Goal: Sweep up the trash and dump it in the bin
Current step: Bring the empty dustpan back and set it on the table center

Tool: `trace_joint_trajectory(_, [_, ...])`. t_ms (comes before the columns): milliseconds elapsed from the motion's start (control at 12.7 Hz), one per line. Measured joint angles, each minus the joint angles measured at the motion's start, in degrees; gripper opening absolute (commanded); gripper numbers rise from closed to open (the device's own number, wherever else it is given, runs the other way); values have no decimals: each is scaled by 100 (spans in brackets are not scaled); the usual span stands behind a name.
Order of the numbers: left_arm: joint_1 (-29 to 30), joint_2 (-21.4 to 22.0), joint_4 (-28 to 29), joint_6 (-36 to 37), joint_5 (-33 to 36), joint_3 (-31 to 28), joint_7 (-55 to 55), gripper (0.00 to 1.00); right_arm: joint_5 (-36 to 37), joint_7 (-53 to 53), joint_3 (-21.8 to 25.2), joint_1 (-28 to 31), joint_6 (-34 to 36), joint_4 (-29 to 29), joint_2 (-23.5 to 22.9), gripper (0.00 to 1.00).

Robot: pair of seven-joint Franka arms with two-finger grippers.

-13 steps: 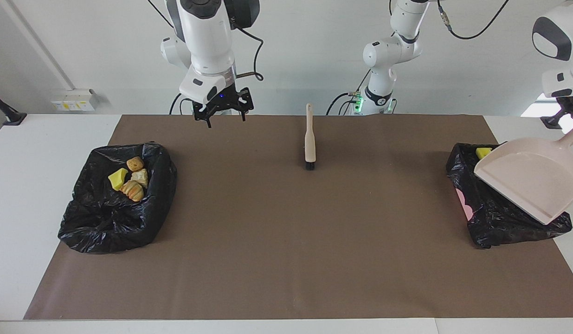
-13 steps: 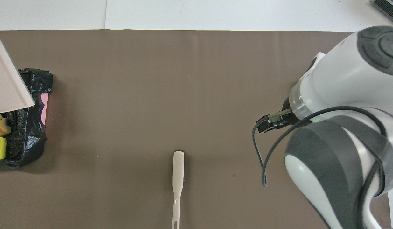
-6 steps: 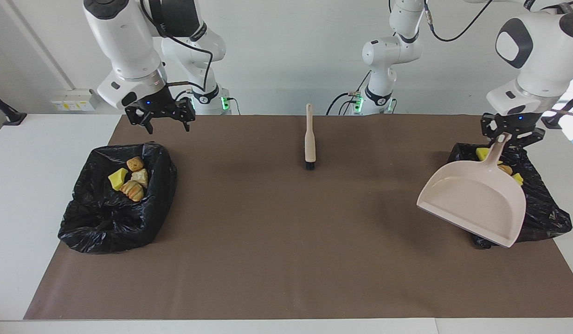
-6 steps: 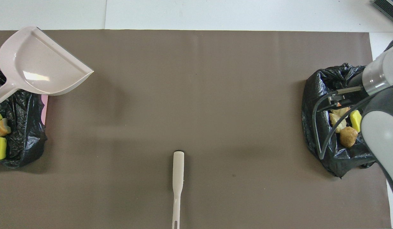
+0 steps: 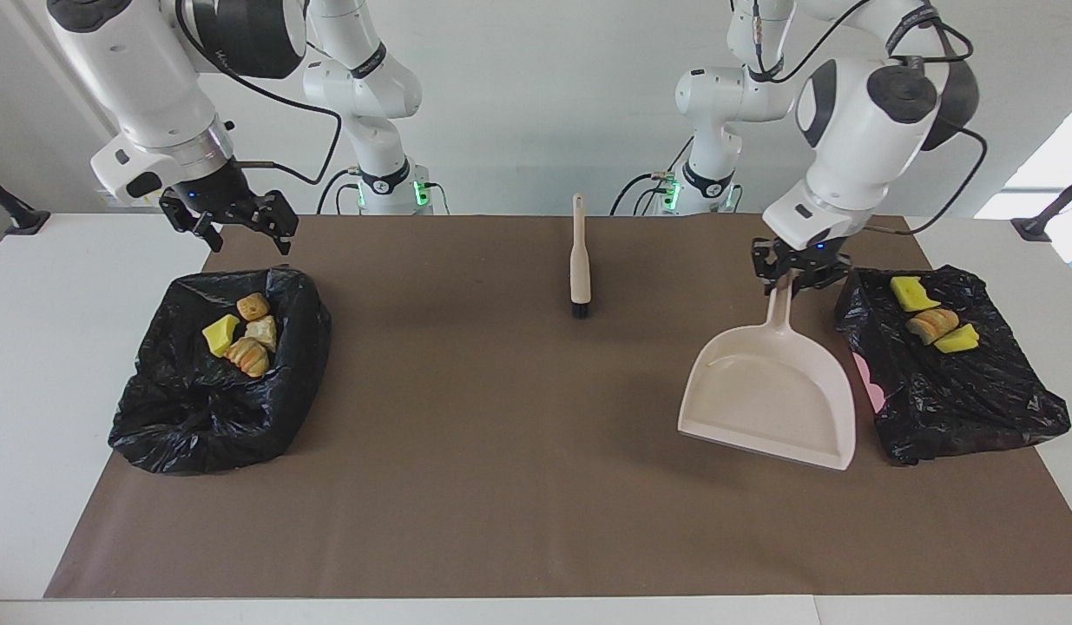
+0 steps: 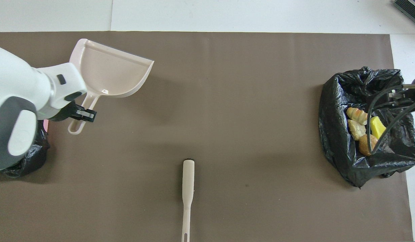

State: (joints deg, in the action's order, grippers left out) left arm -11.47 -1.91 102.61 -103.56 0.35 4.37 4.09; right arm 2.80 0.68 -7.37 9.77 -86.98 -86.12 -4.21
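The brush (image 5: 580,259) lay on the brown mat (image 5: 501,486) near the edge closest to the robots, midway along it, handle end toward them and dark bristles down.

The trash sat in two black bags at the two ends of the mat. In the bag (image 5: 216,373) at the right arm's end lay four pieces (image 5: 243,333) — one bright yellow sponge chunk among three tan, bread-like lumps. In the bag (image 5: 952,373) at the left arm's end lay three pieces (image 5: 933,323): two yellow sponge chunks and one golden-brown lump between them. A strip of pink showed at that bag's inner side. No writing or label could be read on anything.

The left gripper (image 5: 797,273) was clenched on the handle of the pale pink dustpan (image 5: 770,395), which hung tilted over the mat just beside the left-end bag, its open mouth pointing away from the robots.

The right gripper (image 5: 238,227) hung over the bag at the right arm's end — fingers spread wide, holding nothing.
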Motion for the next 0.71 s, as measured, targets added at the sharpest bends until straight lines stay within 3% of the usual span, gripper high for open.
trace_joint_trajectory(314, [-1013,-166,367,-783,-289,0,-1129,0,0,-131,14,76,-150,8,13,100])
trace_joint_trajectory(707, [-1847,-1000,426,-1953,-294,-8,-2151,0,0,-113,13,83,-114,-25,323,100])
